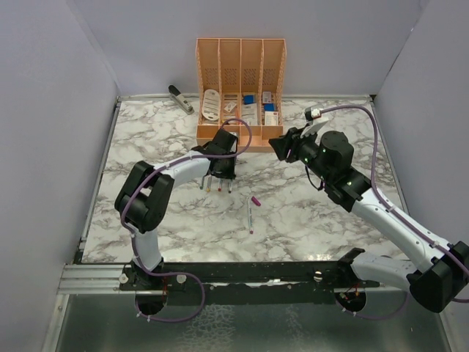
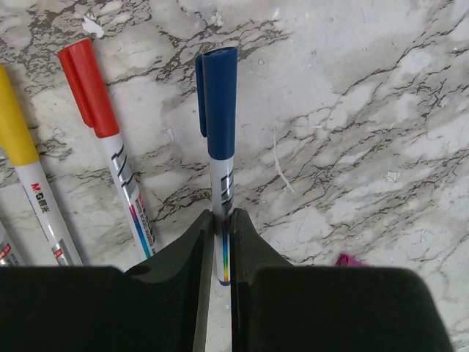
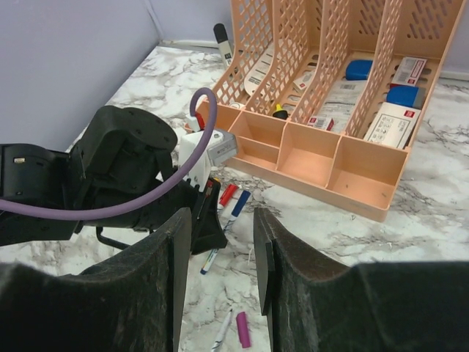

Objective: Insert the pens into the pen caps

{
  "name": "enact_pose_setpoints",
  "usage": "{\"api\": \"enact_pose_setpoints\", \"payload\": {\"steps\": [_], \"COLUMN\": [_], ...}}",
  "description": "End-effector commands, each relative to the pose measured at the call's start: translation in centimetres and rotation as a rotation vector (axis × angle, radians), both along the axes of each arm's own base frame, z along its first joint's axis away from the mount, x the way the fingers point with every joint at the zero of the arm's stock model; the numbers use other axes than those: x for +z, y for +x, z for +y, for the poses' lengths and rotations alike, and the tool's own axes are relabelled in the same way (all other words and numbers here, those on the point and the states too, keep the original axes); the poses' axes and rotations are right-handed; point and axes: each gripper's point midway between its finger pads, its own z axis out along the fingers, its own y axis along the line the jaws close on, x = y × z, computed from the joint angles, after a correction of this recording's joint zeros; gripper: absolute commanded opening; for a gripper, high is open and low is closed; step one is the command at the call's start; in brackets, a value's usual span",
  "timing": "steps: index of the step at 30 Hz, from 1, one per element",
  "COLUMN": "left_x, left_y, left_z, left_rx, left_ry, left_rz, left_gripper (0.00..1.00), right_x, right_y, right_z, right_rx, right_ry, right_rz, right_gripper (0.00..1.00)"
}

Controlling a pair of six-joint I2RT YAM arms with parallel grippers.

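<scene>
Left hand [image 2: 222, 215] clamped on the blue-capped pen [image 2: 221, 169], lying midway along the counter [image 2: 366, 110] toward its far edge, beside the red-capped pen [image 2: 110, 154]. Cap points at the far edge, long axis near-to-far. Capped, so letting go comes next (my read). Right hand [image 3: 222, 220] hovers, fingers spread, holding nothing; purple cap [image 1: 256, 200] and bare pen [image 1: 249, 218] wait centre-counter.

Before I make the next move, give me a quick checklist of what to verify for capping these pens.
1. Left gripper shut on the blue-capped pen at its barrel: ok.
2. Blue cap on that pen: ok.
3. Red cap and yellow cap on their pens: ok.
4. Right gripper open and empty: ok.
5. Purple cap on its pen: not ok, it lies loose beside the bare pen.
</scene>
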Motion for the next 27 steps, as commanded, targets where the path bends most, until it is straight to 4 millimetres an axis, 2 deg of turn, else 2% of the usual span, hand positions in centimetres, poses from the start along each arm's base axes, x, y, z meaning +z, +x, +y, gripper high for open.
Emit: {"api": "enact_pose_setpoints", "payload": {"steps": [1, 8, 13, 18, 27], "left_x": [-0.4, -1.1, -1.0, -0.7, 1.0], "left_y": [1.0, 0.9, 1.0, 1.2, 1.8], "left_z": [0.5, 0.5, 0.5, 0.4, 0.0], "left_rx": [0.034, 0.038, 0.039, 0.042, 0.042], "left_ry": [0.032, 0.038, 0.037, 0.029, 0.007], "left_rz": [0.000, 0.017, 0.013, 0.008, -0.029], "left_gripper": [0.00, 0.12, 0.24, 0.33, 0.35], "right_x": [-0.1, -0.2, -0.3, -0.6, -0.9], "right_y": [-0.5, -0.8, -0.9, -1.0, -0.9], "right_z": [-0.5, -0.5, -0.4, -0.3, -0.9], "right_rx": [-0.013, -0.009, -0.004, 0.004, -0.030], "right_ry": [0.005, 0.019, 0.026, 0.031, 0.025], "right_rz": [0.012, 0.025, 0.033, 0.042, 0.039], "right_gripper": [0.39, 0.39, 0.39, 0.39, 0.39]}}
